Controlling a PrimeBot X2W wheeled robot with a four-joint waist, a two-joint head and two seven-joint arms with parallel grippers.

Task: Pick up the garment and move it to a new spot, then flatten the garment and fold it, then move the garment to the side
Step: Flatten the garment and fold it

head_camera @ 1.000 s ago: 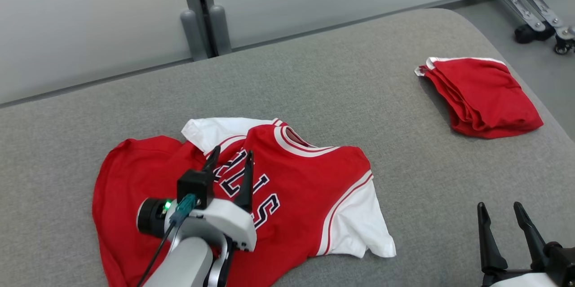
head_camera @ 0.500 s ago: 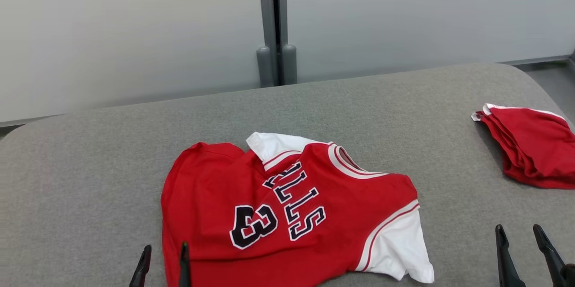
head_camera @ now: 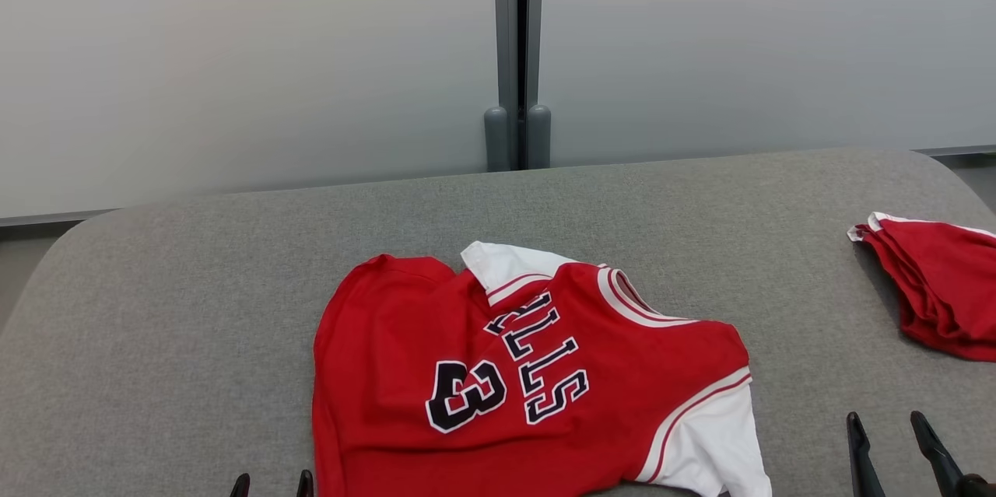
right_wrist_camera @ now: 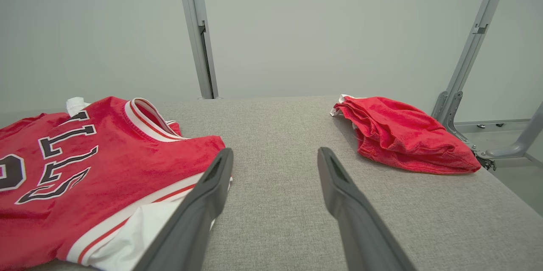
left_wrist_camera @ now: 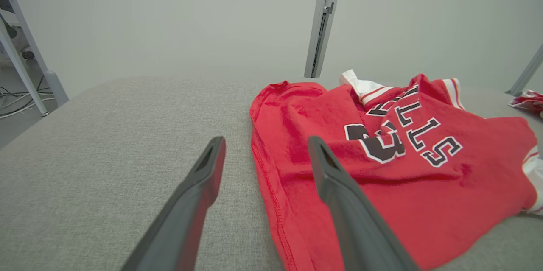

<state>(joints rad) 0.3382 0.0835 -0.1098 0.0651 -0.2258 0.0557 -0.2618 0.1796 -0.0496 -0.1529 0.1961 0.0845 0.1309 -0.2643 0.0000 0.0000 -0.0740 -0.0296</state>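
Observation:
A red jersey, the garment, lies rumpled on the grey padded table, with white sleeves, dark letters and a "3" on it. It also shows in the left wrist view and the right wrist view. My left gripper stands open at the bottom edge, just left of the jersey's hem, holding nothing; in its own view the right finger hangs over the red cloth. My right gripper is open at the lower right, to the right of the white sleeve, and empty.
A second red cloth item lies bunched at the table's right edge. A pale wall with a grey vertical post stands behind the table. Bare grey padding stretches left of the jersey and between the two red items.
The head camera has turned and lifted, shifting the whole scene. My left gripper has drawn back off the jersey's chest toward the bottom edge, leaving the jersey lying on the table.

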